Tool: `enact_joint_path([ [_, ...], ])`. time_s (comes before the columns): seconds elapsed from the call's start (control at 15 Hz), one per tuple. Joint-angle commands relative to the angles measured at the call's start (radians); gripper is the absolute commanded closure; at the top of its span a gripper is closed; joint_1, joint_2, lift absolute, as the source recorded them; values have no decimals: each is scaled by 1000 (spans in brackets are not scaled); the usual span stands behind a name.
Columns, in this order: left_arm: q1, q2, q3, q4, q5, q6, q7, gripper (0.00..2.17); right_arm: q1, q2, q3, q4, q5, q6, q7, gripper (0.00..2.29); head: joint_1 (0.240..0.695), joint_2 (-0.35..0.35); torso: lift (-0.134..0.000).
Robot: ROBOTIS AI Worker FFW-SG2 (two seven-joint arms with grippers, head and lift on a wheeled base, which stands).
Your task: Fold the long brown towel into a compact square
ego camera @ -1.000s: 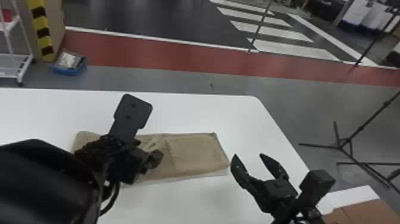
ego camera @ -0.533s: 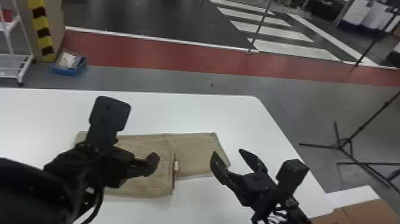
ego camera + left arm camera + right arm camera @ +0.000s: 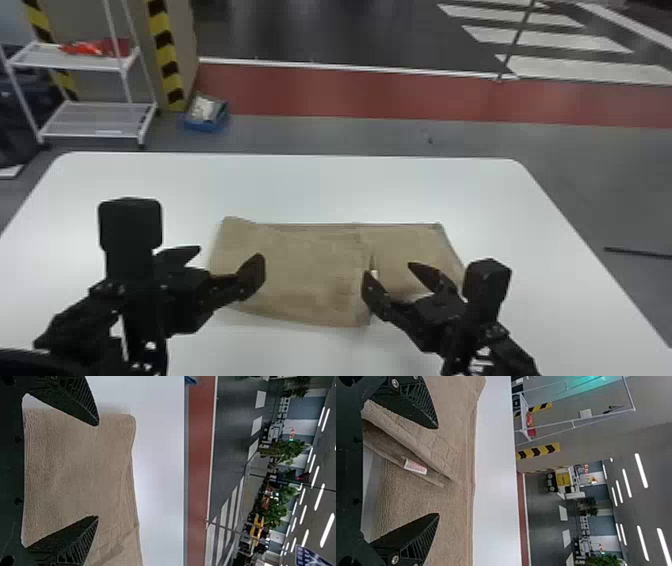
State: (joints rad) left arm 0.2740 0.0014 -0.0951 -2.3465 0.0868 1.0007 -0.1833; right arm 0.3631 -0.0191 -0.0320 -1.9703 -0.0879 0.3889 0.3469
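On the bench [image 3: 350, 185], at its middle, you have the long brown towel [image 3: 295, 275] lying flat, longer side to side than front to back. Fold count, by my reading: one, from the left end over the middle. The flap's free edge [image 3: 362, 307] runs front to back just left of the right claw [image 3: 390, 270]; beyond it the right-hand section [image 3: 407, 240] lies lower and looks unfolded on top. Your left claw [image 3: 229, 254] is over the left part, fingers well parted, nothing between them. Your right claw is near the flap's edge, also spread wide and empty. Left for you, I judge: bring the right end over, then square the outline. It is an oblong at present, and the flap sits skewed, coming nearer you than the section beneath, with a far left corner poking out. Small white tag [image 3: 415, 466] by the flap's edge, where the cloth parts a little; a possible snag or ridge. Hard to make out: the layer count under the flap, and whether any fingertip touches cloth. Your right claw covers some of the towel's near edge, and both wrist views cut the towel off, so judge its outline from the head view.
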Motion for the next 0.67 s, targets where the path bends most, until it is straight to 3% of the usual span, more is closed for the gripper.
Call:
enact_joint_path([
  [0.0, 62, -4, 69, -10, 59, -81, -12, 36, -42, -2, 37, 59, 23, 6, 0, 110, 695, -75, -123],
  [0.2, 117, -4, 107, -8, 102, -170, -15, 36, -73, -7, 57, 91, 34, 31, 0, 113, 695, -11, -123],
  [0.6, 136, -4, 117, 3, 117, -207, -16, 36, -122, -9, 76, 146, 60, 55, 0, 137, 695, 17, -123],
])
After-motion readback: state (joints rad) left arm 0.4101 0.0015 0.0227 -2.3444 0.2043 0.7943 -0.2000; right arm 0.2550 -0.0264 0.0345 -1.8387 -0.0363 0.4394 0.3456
